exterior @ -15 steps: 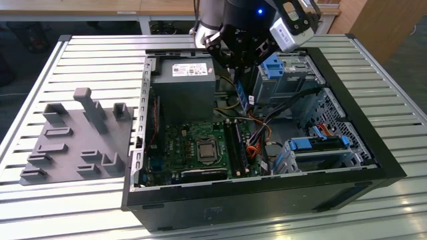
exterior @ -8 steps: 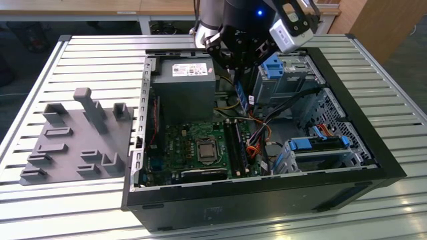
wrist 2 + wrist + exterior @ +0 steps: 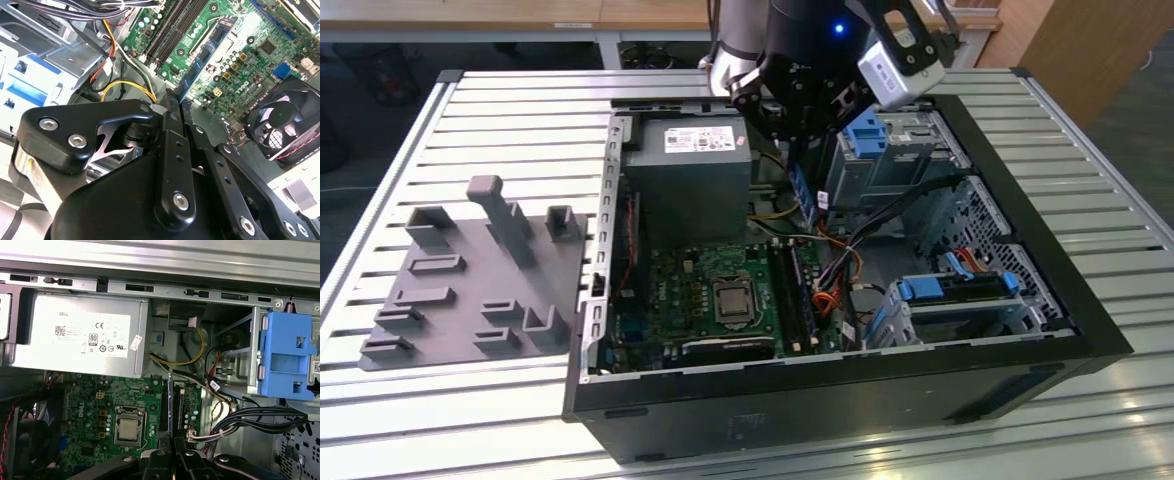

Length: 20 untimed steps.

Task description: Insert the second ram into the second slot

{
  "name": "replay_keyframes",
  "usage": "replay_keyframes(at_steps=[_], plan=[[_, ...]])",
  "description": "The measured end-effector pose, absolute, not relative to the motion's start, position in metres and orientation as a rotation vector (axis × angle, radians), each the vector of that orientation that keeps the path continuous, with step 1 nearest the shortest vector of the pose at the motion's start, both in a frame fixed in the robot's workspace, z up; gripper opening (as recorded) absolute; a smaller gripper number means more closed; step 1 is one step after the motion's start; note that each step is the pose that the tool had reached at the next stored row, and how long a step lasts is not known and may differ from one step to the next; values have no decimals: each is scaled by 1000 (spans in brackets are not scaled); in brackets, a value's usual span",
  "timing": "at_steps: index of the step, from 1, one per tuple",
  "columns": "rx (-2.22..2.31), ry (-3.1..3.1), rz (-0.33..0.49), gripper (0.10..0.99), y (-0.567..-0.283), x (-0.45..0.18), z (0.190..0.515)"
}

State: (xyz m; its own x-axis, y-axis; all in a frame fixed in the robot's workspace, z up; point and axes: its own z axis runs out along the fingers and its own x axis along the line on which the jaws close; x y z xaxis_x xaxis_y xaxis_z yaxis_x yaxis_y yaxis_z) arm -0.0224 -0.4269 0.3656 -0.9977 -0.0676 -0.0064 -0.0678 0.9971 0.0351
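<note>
The second ram (image 3: 805, 193) is a thin dark-blue stick hanging on edge from my gripper (image 3: 790, 140), which is shut on it above the open computer case. It hovers over the far end of the black memory slots (image 3: 797, 290), not touching the green motherboard (image 3: 707, 290). In the second wrist view the second ram (image 3: 202, 55) runs out from the black fingers (image 3: 170, 130) over the board, beside the long slots (image 3: 170, 27). In the first wrist view the second ram (image 3: 170, 400) appears edge-on as a thin line above my gripper (image 3: 172, 455), next to a slot (image 3: 162, 412).
A grey power supply (image 3: 687, 165) sits just beside the held stick, with yellow and black cables (image 3: 834, 250) close by. Blue drive-bay clips (image 3: 867, 130) and the drive cage (image 3: 954, 295) fill the exterior view's right. A grey fixture tray (image 3: 467, 280) lies outside on the left. A fan (image 3: 287, 120) borders the board.
</note>
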Motion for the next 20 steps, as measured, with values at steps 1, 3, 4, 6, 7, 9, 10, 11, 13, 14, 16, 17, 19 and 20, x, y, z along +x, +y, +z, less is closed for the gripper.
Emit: replay_keyframes(at_steps=[1,3,4,6,7,9,10,11,13,14,16,17,19,20], plan=[[-106,3134,55,137,-427,-22,365],[-106,3134,55,137,-427,-22,365],[-106,3134,56,137,-427,-22,364],[-106,3134,55,137,-427,-22,363],[-106,3134,55,137,-427,-22,362],[-106,3134,56,137,-427,-22,362],[-106,3134,55,137,-427,-22,362],[-106,3134,55,137,-427,-22,362],[-106,3134,55,137,-427,-22,361],[-106,3134,55,137,-427,-22,361],[-106,3134,55,137,-427,-22,361],[-106,3134,55,137,-427,-22,358],[-106,3134,55,137,-427,-22,356],[-106,3134,55,137,-427,-22,356]])
